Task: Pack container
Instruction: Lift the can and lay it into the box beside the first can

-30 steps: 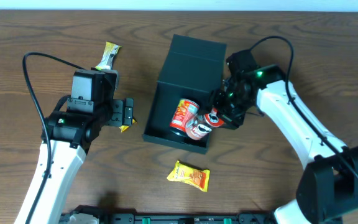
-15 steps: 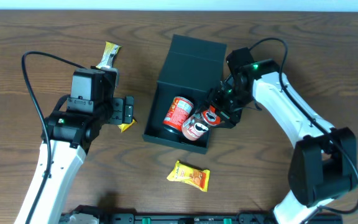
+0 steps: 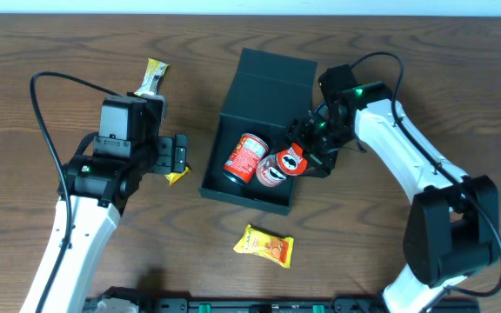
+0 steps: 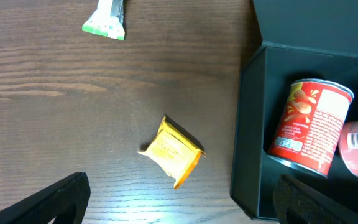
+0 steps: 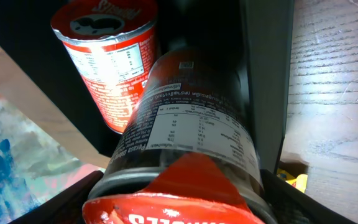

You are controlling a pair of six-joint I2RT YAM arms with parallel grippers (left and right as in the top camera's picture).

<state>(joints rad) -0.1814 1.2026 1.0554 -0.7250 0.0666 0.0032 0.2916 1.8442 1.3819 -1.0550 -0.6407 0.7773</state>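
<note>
Two cans lie in the box, one of them between my right fingers.

My right gripper (image 3: 307, 149) reaches over the side wall of the dark green box (image 3: 268, 78), which lies open on the table (image 3: 459, 104) between my two grippers. The nearer can (image 3: 277, 167) sits between its fingers (image 5: 291, 198), top end toward my wrist. I cannot tell whether they press it or stand just off it. The second can (image 3: 243, 156) leans beside it, farther in. My left gripper (image 3: 179, 156) hangs with fingers wide apart over the wood, a small yellow packet (image 4: 173, 152) below them, a green-ended bar (image 4: 107, 15) ahead, and the box just beside.
</note>
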